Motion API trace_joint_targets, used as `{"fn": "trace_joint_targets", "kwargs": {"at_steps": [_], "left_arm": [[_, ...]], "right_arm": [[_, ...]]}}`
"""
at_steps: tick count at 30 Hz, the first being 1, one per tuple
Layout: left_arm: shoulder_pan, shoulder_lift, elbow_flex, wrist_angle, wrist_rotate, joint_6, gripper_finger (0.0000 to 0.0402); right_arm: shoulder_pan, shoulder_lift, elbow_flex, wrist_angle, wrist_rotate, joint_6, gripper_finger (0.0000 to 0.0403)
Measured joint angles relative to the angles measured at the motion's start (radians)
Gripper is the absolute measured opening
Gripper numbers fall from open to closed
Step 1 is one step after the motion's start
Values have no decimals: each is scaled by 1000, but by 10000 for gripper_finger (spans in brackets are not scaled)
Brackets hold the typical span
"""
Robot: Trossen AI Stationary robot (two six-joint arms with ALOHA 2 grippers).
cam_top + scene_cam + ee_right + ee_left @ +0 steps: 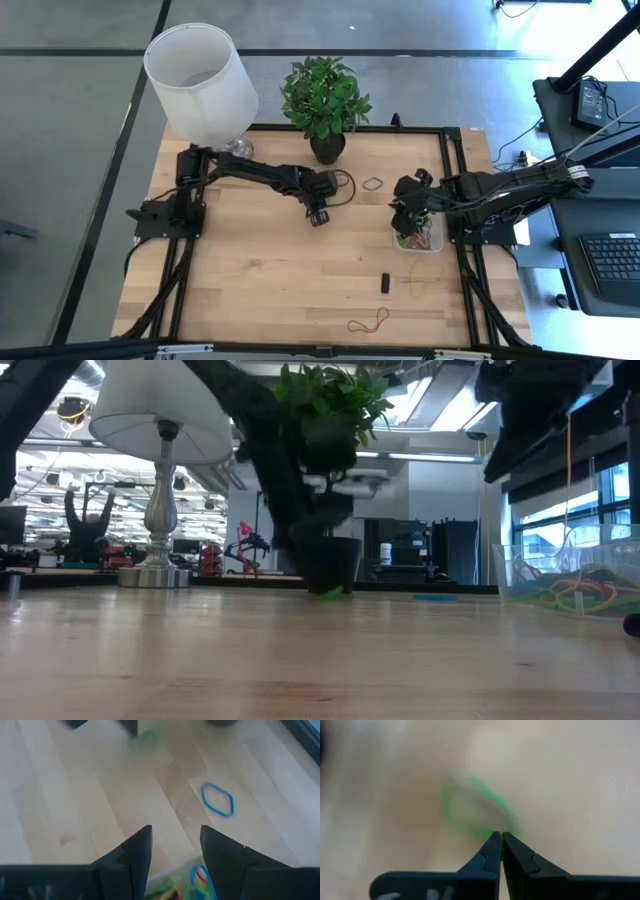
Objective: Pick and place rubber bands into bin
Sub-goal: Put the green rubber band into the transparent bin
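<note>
green rubber band (pixel 476 810) pinched at left gripper (pixel 499 837) fingertips.

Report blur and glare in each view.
Left wrist view: the green rubber band is smeared and the wood soft, while the left gripper stays crisp. Low view: near tabletop blurred, windows glaring. Right wrist view: mild blur. High view: sharp, floor glaring at right.

Green rubber band (pixel 475 810), blue rubber band (pixel 217 799), black grippers
</note>
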Motion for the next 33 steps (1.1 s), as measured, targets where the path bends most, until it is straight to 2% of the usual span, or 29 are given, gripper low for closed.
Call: {"fn": "trace_joint_targets", "kwargs": {"at_steps": [3, 6, 10, 13, 18, 23, 27, 33], "left_arm": [[-17, -67, 28, 3, 41, 2, 3], [-26, -155, 32, 5, 32, 15, 3], [-54, -260, 29, -10, 25, 58, 3], [-59, -317, 32, -8, 15, 91, 3], [-66, -350, 31, -12, 36, 98, 3], [-83, -351, 31, -8, 48, 98, 3], [-100, -351, 31, -8, 49, 98, 3], [-105, -351, 31, -2, 45, 98, 3]], "right_arm": [[0, 0, -9, 79, 1, -3, 171], [0, 0, -35, 161, 1, -4, 171], [0, 1, -101, 352, 0, -35, 171], [0, 5, -147, 527, -1, -116, 171], [-1, 45, -174, 769, -1, -289, 171], [-17, 159, -174, 993, -2, -438, 173], [-45, 247, -174, 1053, -9, -444, 194], [-73, 332, -173, 1160, -77, -439, 228]]}}
